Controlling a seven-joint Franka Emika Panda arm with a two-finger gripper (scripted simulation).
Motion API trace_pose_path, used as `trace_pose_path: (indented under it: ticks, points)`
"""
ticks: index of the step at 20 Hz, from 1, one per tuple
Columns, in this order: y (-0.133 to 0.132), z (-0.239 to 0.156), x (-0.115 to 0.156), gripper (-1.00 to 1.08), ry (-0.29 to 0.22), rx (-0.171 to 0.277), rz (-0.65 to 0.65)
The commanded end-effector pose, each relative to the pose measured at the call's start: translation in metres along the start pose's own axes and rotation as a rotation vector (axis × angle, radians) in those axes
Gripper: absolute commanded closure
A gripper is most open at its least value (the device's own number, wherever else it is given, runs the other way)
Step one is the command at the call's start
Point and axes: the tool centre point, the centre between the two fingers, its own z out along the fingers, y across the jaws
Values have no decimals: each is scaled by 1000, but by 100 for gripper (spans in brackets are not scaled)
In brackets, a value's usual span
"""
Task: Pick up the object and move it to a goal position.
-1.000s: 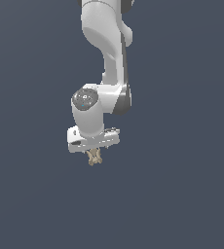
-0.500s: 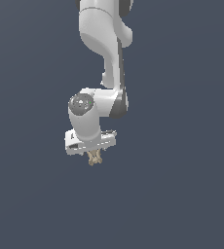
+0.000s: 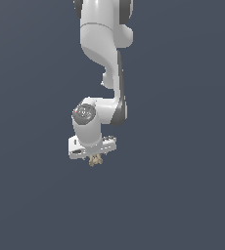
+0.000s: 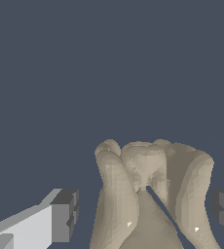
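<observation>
Nothing stands near the gripper (image 3: 95, 158) on any side, only flat dark grey all round and beneath it, while the one thing filling the gap between its fingers (image 4: 65, 216) is the knobbly tan object (image 4: 150, 194), with a slim gap beside each pad.

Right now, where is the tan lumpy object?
In the exterior view the tan object sits just below the white gripper, near the frame's centre; the wrist view shows it between the jaws.
</observation>
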Motion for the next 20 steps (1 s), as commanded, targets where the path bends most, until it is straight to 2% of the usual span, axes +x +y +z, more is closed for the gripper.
trace_pose_path:
  ticks: [1,5,6,20]
  points:
    - [0,8,0,-92,1,0,-1]
    - [1,10,1,-92,1,0,-1]
    - [1,10,1,108,1,0,-1]
    - [-5,7,4,108,1,0,-1]
